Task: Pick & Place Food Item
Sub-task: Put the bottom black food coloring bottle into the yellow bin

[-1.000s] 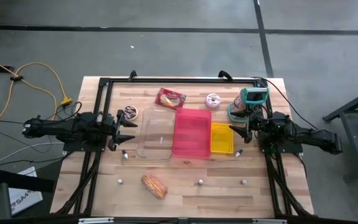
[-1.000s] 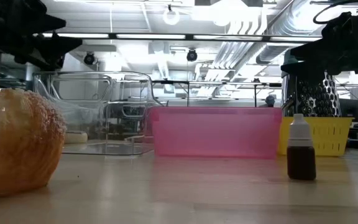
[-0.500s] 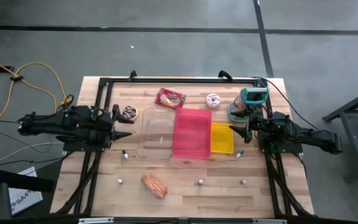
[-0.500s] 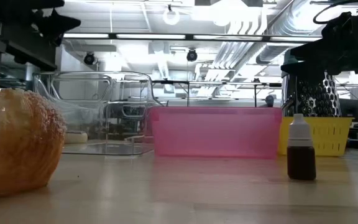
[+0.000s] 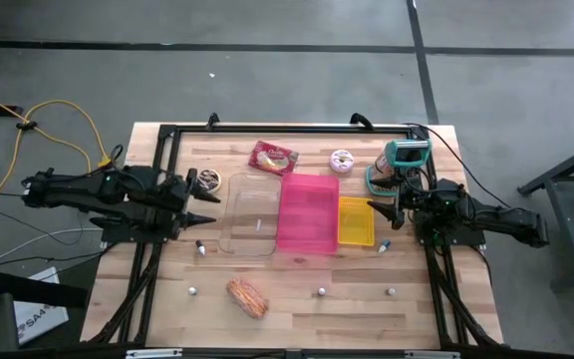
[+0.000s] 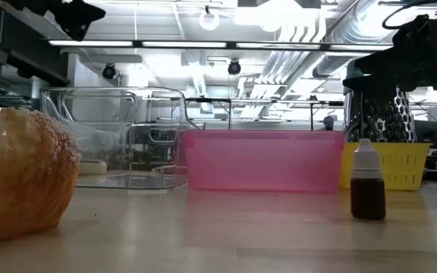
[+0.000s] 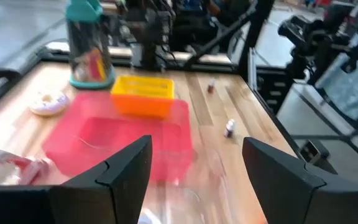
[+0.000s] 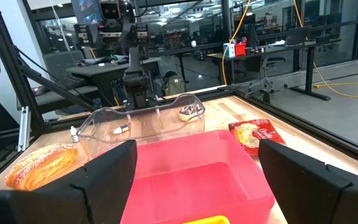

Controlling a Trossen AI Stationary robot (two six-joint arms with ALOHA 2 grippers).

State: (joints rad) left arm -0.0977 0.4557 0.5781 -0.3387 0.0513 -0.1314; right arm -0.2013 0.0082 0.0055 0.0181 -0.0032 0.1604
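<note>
The pastry [image 5: 247, 296], a golden, sugar-dusted oblong, lies alone on the table's [image 5: 297, 309] front part, well apart from the clear bin [image 5: 248, 215], which sits beside the pink bin [image 5: 307, 213]. The low view shows its crusty side. Both the left gripper [image 5: 201, 203] and right gripper [image 5: 377, 213] stand open and empty.

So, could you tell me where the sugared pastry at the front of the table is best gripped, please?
Probably across its narrow middle, coming straight down from above. The pastry is a long loaf lying flat and diagonal on the table, with bare wood all round it, so the left pincer, open, should turn to span the short width.
</note>
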